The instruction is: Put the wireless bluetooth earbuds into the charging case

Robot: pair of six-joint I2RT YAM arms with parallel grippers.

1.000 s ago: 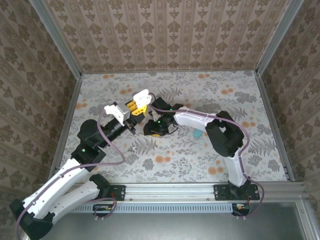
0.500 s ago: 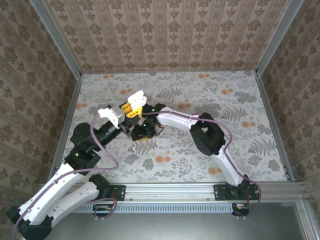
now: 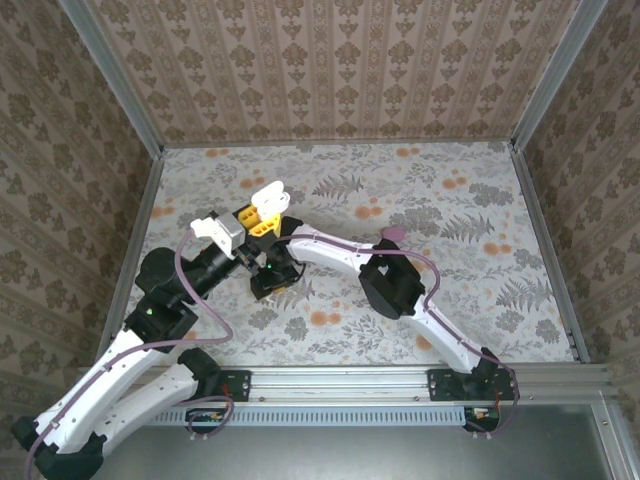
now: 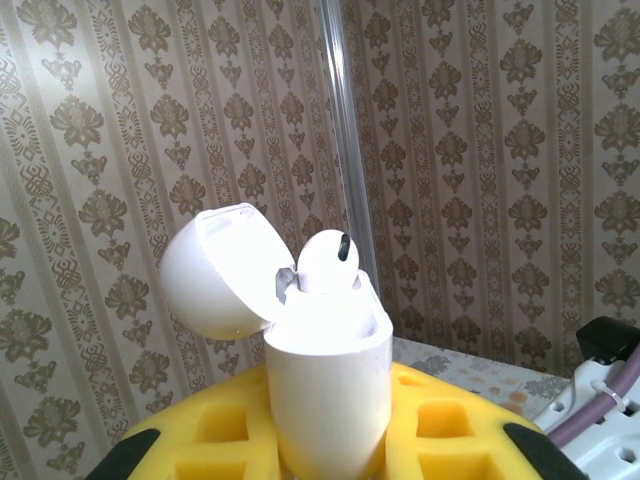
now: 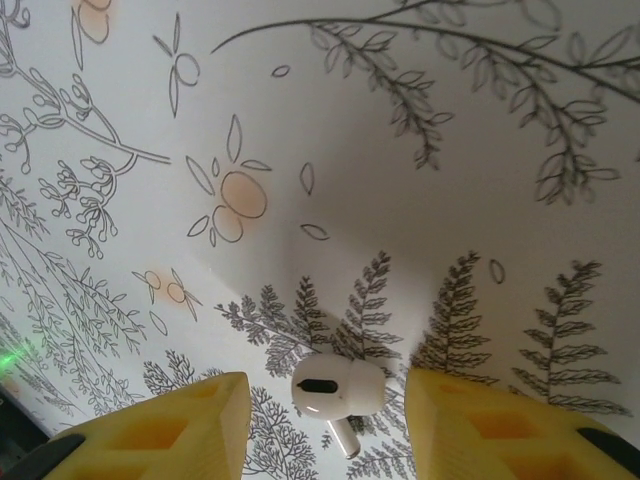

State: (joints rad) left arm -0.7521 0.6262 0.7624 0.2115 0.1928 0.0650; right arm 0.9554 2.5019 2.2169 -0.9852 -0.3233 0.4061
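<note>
Left of centre on the fern-printed desk (image 5: 420, 150), a small glossy white plastic earbud (image 5: 338, 388) was straddled by the parted, empty right pincer (image 5: 325, 430). A white egg-shaped lid-up case (image 4: 325, 370) was clamped in the left pincer (image 4: 325, 440). A centred, gentle closing on the bud's head was called for.

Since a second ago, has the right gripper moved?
Yes. The right gripper slid left and nearer the arm bases, toward the table's left rail.

We log a table (image 3: 480, 300) covered in fern-and-orange-blossom print, damask wallpaper walls (image 3: 330, 70) on three sides, metal corner posts (image 3: 112, 75), a metal rail (image 3: 340, 380) along the near edge, and a small pink item (image 3: 397, 232) mid-table.
</note>
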